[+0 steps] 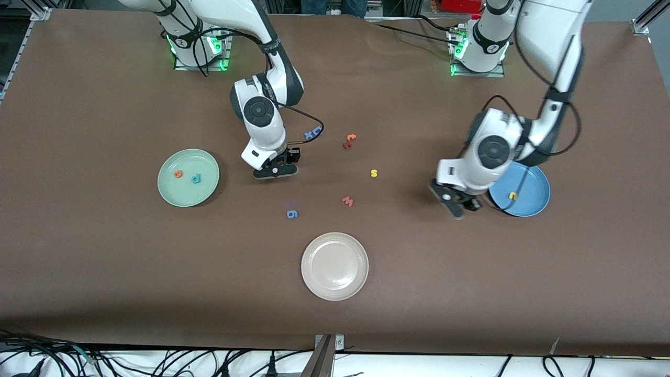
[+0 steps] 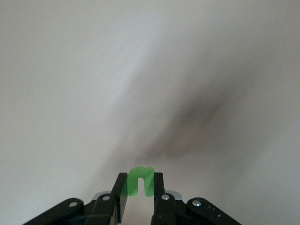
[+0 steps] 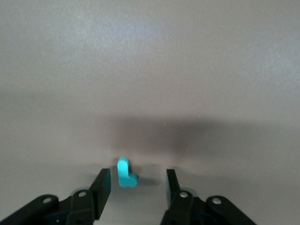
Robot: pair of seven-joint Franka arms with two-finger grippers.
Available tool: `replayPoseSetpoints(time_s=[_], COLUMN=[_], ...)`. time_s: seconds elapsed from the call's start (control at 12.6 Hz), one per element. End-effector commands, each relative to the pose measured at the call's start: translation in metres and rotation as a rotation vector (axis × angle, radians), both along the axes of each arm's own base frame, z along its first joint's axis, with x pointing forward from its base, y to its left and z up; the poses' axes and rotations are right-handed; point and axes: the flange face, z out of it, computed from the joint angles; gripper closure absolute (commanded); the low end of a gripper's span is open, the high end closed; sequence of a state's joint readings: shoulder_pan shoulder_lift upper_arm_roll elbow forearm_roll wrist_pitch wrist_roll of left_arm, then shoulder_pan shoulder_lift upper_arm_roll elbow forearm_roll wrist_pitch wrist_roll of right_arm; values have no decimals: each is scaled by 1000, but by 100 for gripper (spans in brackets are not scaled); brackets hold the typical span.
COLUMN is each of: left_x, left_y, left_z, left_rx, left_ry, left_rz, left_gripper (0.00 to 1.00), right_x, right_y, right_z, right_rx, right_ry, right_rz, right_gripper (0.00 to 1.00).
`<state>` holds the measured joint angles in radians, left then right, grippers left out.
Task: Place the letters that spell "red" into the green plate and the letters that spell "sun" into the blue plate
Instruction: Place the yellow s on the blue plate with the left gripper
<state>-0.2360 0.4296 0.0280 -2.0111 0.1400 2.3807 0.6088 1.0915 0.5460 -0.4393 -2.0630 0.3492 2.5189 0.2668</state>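
Observation:
The pale green plate [image 1: 172,196] holds the orange "e" [image 1: 178,174] and the teal "d" [image 1: 196,179]. My right gripper [image 1: 276,170] [image 3: 136,177] is low over the table beside that plate. It is open, with the teal "r" [image 3: 125,173] lying between its fingers and touching neither. The blue plate [image 1: 539,201] holds the yellow "n" [image 1: 513,196]. Beside it, my left gripper [image 1: 456,207] [image 2: 140,180] is shut on the green "u" [image 2: 133,185]. The yellow "s" [image 1: 373,173] lies on the table between the two grippers.
A cream plate [image 1: 335,293] sits nearest the front camera. Loose letters lie mid-table: blue "D" and "x" [image 1: 313,132], an orange and a dark red letter [image 1: 349,141], a reddish "w" [image 1: 348,201] and a blue "g" [image 1: 292,213].

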Motion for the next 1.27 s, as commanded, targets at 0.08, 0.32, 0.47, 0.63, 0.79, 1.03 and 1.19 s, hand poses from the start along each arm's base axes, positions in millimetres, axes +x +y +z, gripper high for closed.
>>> replayPoseSetpoints(time_s=[0.08, 0.32, 0.47, 0.63, 0.79, 1.03, 1.19], left_x=[0, -20, -32, -38, -40, -35, -28], left_y=[89, 130, 153, 165, 170, 168, 138], left_z=[0, -19, -32, -48, -56, -44, -16], left_rx=[-6, -86, -87, -81, -78, -83, -91], left_ry=[44, 147, 180, 211, 221, 206, 211], left_rz=[140, 332, 375, 399, 415, 405, 354], left_gripper=[100, 100, 100, 92, 47, 0, 0], right_x=[-9, -11, -10, -9, 0, 31, 51], right_y=[9, 9, 9, 9, 9, -26, -81], right_z=[-9, -12, -11, -8, 8, 42, 55], right_rx=[20, 16, 15, 18, 26, 6, -28], right_ry=[-9, -8, -5, -6, 8, 51, 121], right_rz=[-11, -21, -16, -7, -6, -35, 32], right_gripper=[53, 70, 90, 95, 95, 94, 94])
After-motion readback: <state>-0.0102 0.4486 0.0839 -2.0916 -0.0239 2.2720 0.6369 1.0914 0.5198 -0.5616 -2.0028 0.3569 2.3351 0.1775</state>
